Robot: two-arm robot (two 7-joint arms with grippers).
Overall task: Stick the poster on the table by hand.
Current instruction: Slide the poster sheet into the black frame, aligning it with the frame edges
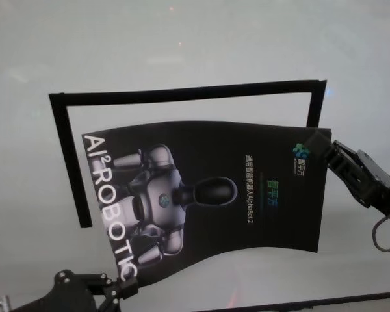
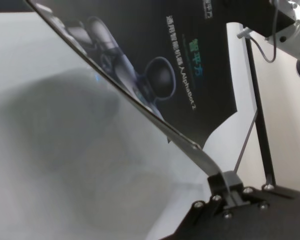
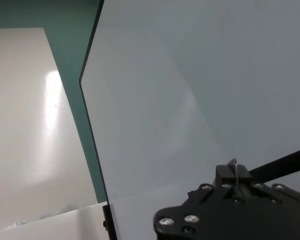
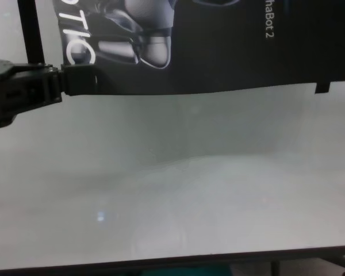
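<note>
The black poster (image 1: 279,221) with the grey robot figure and white letters hangs curved over the pale table (image 1: 182,39), held at two opposite corners. My left gripper (image 1: 127,286) is shut on its near left corner, which the chest view shows as my left gripper (image 4: 75,80) pinching the poster (image 4: 218,46). In the left wrist view the sheet (image 2: 200,60) runs edge-on into that gripper (image 2: 229,182). My right gripper (image 1: 326,148) is shut on the far right corner. In its own wrist view the right gripper (image 3: 235,175) pinches a thin edge.
Narrow black tape strips (image 1: 182,91) lie on the table as a partial frame: one along the far side, one down the left (image 1: 71,162), and a long one at the right (image 1: 315,107), mostly hidden under the poster. The table's dark front edge (image 4: 172,263) runs close below.
</note>
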